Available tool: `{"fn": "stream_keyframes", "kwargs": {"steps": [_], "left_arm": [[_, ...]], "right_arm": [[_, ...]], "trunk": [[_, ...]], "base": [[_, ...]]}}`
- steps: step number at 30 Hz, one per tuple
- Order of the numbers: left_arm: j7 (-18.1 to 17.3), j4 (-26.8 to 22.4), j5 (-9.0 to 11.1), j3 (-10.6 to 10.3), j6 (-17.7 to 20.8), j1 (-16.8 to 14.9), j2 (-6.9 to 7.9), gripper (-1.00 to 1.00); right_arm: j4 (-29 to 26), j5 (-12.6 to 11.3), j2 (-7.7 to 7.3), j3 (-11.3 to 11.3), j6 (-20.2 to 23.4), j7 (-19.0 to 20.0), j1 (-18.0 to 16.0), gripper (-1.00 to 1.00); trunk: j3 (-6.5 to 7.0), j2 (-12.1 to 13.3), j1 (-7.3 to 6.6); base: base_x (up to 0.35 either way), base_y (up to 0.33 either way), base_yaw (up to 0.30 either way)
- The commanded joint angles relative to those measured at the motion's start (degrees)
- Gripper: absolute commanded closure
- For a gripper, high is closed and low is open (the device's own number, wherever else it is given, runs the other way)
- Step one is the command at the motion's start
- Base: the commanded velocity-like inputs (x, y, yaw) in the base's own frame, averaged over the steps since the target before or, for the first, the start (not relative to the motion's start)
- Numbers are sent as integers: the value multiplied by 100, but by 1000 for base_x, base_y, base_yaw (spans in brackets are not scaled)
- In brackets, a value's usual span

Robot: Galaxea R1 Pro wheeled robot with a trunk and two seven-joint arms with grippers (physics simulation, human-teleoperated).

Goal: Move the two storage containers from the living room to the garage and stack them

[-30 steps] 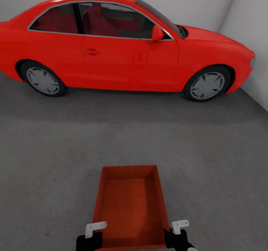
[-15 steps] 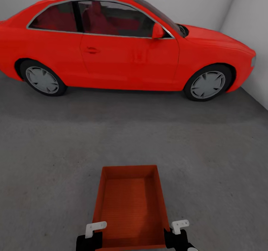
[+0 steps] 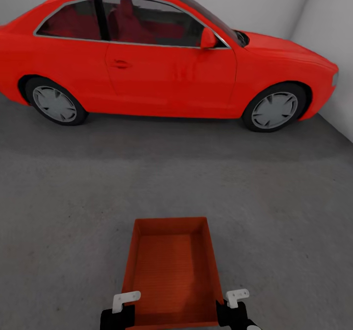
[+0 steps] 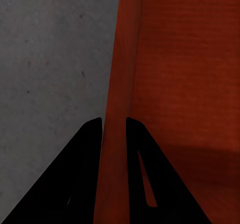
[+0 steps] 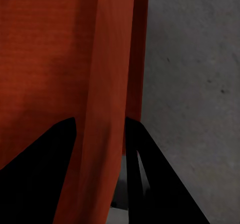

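Note:
One orange-red storage container [image 3: 169, 271], open-topped with a ribbed base, is at the bottom centre of the head view over the dark grey concrete floor [image 3: 73, 198] of the garage. My left gripper [image 3: 125, 303] is shut on its left wall and my right gripper [image 3: 233, 300] on its right wall. In the left wrist view, the black fingers [image 4: 90, 149] of the left gripper [image 4: 114, 129] pinch the container [image 4: 185, 59] wall. In the right wrist view the right gripper [image 5: 100, 129] straddles the other wall of the container [image 5: 50, 49]. I cannot tell whether the bin touches the floor.
A large glossy red car [image 3: 171, 75] stands side-on across the far part of the garage, in front of white walls [image 3: 274, 2]. A wide stretch of bare concrete [image 3: 196, 183] lies between the car and the container.
The whole head picture has shifted slightly, with the car a touch nearer, so the camera moved. The container and both grippers hold the same places in the picture.

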Motion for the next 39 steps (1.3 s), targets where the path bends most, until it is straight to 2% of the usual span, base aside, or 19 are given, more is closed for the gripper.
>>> {"fn": "stream_keyframes", "kwargs": {"steps": [1, 34, 39], "left_arm": [[63, 185, 4, -47, 48, 1, -6, 100], [63, 185, 4, -47, 47, 1, -6, 100], [63, 185, 4, -47, 47, 1, -6, 100]], "right_arm": [[-16, 34, 102, -44, -174, 74, -4, 100], [-16, 34, 102, -44, -173, 74, -1, 100], [-16, 34, 102, -44, -181, 74, -3, 100]], "trunk": [[-22, -44, 23], [-615, -1368, 747], [-615, -1368, 747]], "base": [[0, 0, 0], [0, 0, 0], [0, 0, 0]]}}
